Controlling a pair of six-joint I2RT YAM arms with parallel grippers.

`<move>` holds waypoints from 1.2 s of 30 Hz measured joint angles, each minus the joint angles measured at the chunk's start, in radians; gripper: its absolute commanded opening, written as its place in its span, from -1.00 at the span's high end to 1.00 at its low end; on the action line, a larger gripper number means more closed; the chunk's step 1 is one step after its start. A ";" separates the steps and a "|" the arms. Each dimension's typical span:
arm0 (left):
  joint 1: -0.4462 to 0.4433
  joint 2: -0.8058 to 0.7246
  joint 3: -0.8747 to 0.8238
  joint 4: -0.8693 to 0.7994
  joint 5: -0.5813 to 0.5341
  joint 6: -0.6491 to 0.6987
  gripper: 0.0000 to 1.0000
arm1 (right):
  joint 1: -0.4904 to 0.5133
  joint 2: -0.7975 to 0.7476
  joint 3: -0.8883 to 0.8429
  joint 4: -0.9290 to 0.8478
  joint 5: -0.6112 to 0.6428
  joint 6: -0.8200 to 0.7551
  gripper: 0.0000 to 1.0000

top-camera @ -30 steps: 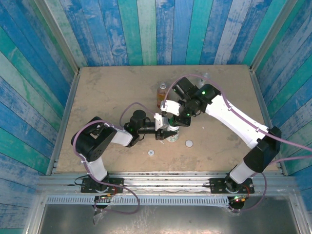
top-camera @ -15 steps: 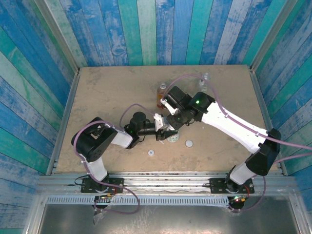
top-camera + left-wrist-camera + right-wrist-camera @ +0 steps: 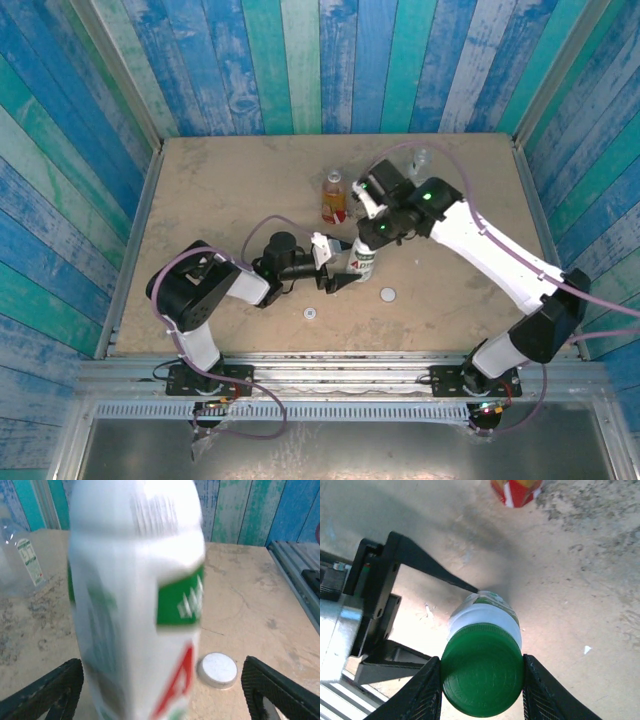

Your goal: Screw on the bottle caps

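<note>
The white bottle (image 3: 362,263) with the red-and-green label stands mid-table, blurred and close in the left wrist view (image 3: 135,600). The dark green cap (image 3: 482,672) sits on its neck, and my right gripper (image 3: 482,682) is shut on that cap from above (image 3: 373,238). My left gripper (image 3: 340,270) is open, its fingers (image 3: 47,690) wide on either side of the bottle. The amber bottle (image 3: 333,196) and the slim clear bottle (image 3: 420,160) stand behind, uncapped. A white cap (image 3: 388,295) and a smaller pale cap (image 3: 311,313) lie on the table.
The tan table (image 3: 220,200) is walled by blue-green planks. The white cap (image 3: 217,670) lies just right of the white bottle, inside the span of the left fingers. The amber bottle (image 3: 516,491) is close behind the right gripper.
My left gripper's fingers have spread away from the white bottle. The right wrist has turned and shifted right while holding the green cap, and the bottle has moved slightly with it.
</note>
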 measured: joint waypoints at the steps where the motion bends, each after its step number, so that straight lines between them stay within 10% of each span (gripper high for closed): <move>1: 0.000 0.000 -0.004 0.001 0.000 -0.001 -0.80 | -0.017 -0.014 -0.005 0.005 -0.012 -0.009 0.99; 23: 0.001 0.000 -0.018 0.081 0.041 -0.080 -0.74 | -0.118 -0.027 -0.122 0.110 -0.420 -0.075 0.98; 36: 0.003 0.000 -0.014 0.060 0.094 -0.094 0.05 | -0.136 -0.021 -0.156 0.122 -0.501 -0.288 0.86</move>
